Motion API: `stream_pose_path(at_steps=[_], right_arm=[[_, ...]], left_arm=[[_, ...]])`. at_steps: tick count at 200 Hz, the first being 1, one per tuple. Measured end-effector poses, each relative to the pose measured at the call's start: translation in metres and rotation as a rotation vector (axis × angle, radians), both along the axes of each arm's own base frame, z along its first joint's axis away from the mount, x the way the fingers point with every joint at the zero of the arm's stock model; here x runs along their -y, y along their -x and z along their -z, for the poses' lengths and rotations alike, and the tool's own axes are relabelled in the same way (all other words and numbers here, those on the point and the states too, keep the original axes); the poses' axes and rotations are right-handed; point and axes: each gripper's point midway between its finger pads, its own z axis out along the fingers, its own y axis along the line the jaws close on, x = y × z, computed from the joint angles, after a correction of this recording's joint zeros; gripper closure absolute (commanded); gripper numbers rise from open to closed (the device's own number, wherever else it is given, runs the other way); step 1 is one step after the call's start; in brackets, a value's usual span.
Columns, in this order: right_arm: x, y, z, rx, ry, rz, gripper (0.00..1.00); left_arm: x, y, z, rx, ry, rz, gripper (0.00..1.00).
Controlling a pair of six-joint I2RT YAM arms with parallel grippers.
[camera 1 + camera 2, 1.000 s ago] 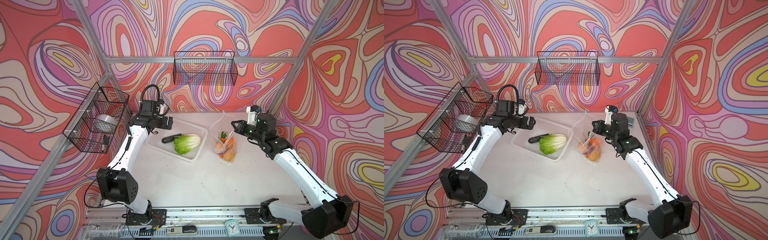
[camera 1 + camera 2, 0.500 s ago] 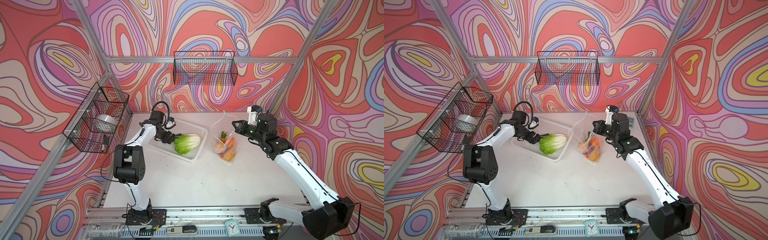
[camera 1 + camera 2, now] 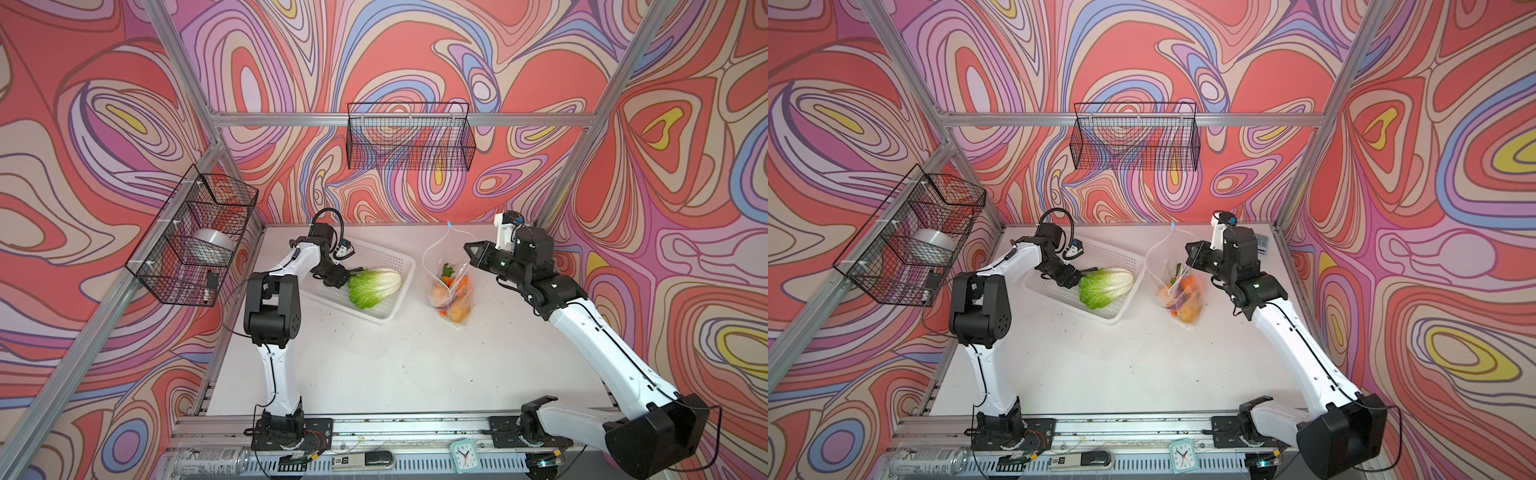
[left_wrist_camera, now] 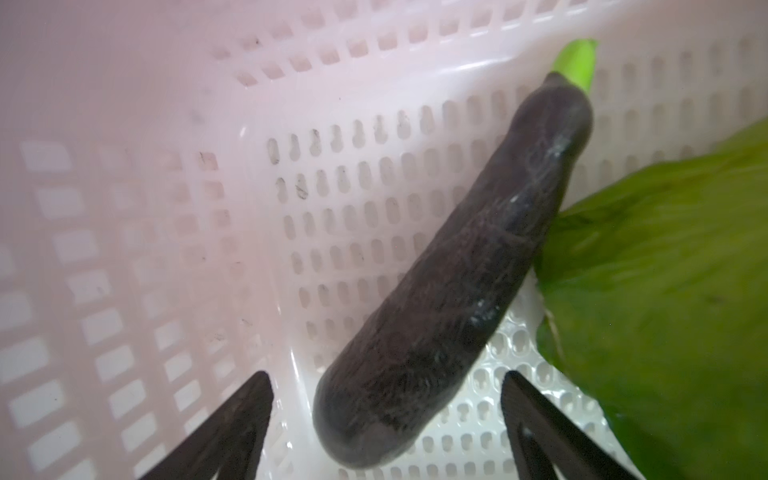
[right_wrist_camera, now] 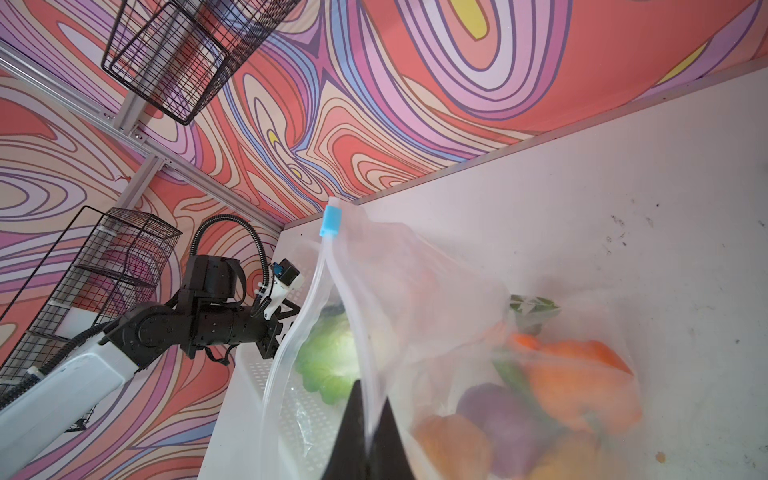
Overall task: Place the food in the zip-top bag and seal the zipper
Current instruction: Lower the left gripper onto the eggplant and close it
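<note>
A dark eggplant (image 4: pixel 457 270) lies in the white perforated basket (image 3: pixel 370 253) against the green-white napa cabbage (image 3: pixel 374 284). My left gripper (image 4: pixel 385 374) is down in the basket and open. Its two fingers straddle the eggplant's blunt end, with gaps on both sides. The clear zip-top bag (image 3: pixel 451 286) stands to the right of the basket, holding an orange carrot (image 5: pixel 573 361), a purple onion (image 5: pixel 494 411) and other orange pieces. My right gripper (image 5: pixel 370 390) is shut on the bag's mouth edge and holds it up. The zipper's light-blue slider (image 5: pixel 331 218) sits at the raised far end.
Black wire baskets hang on the back wall (image 3: pixel 409 141) and the left wall (image 3: pixel 195 237). A small clock (image 3: pixel 464 455) and a can (image 3: pixel 210 459) lie on the front rail. A dark remote-like item (image 3: pixel 1262 241) sits in the far right corner.
My left arm has folded and dropped from above the basket's far left corner down into it, reaching the eggplant. Its jaws have narrowed a little. The right arm and the bag have stayed put.
</note>
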Motion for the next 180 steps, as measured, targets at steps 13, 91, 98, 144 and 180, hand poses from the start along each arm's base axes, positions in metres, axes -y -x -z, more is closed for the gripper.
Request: stream_pose_path(at_steps=[13, 91, 98, 144, 180], right_arm=[[0.0, 0.0, 0.0, -0.002, 0.001, 0.001, 1.0], [0.002, 0.0, 0.002, -0.008, 0.009, 0.007, 1.0], [0.002, 0.0, 0.002, -0.009, 0.009, 0.007, 1.0], [0.002, 0.0, 0.002, -0.009, 0.009, 0.007, 1.0], [0.002, 0.0, 0.003, -0.01, 0.009, 0.007, 1.0]], left_arm=[[0.002, -0.003, 0.005, -0.008, -0.008, 0.003, 0.11], [0.012, -0.006, 0.02, -0.049, -0.033, 0.023, 0.43], [0.013, -0.005, 0.02, -0.052, -0.032, 0.024, 0.46], [0.019, -0.001, 0.021, -0.067, -0.032, 0.038, 0.58], [0.025, 0.001, 0.019, -0.069, -0.034, 0.052, 0.7]])
